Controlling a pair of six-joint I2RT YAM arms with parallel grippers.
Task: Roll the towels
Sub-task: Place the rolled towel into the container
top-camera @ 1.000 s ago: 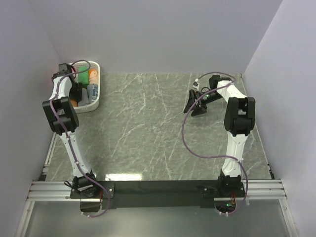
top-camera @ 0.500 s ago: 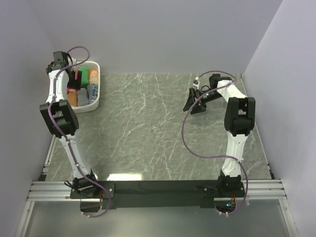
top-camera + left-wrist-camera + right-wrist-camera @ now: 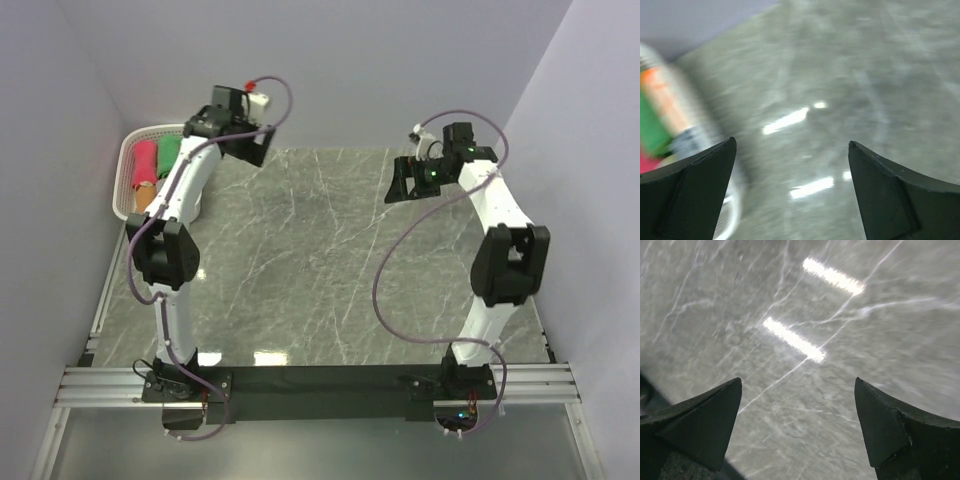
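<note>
Towels (image 3: pixel 146 165) in far-left corner basket (image 3: pixel 120 182)

No text, label, brand mark, number or sign is legible in any view. The towels (image 3: pixel 146 162) and the basket (image 3: pixel 127 152) show no readable marking in the top view. The left wrist view is motion-blurred. The right wrist view shows only unmarked table surface (image 3: pixel 805 405).

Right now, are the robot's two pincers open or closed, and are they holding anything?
Left pincer: open, holding nothing.
Right pincer: open, holding nothing.
</note>
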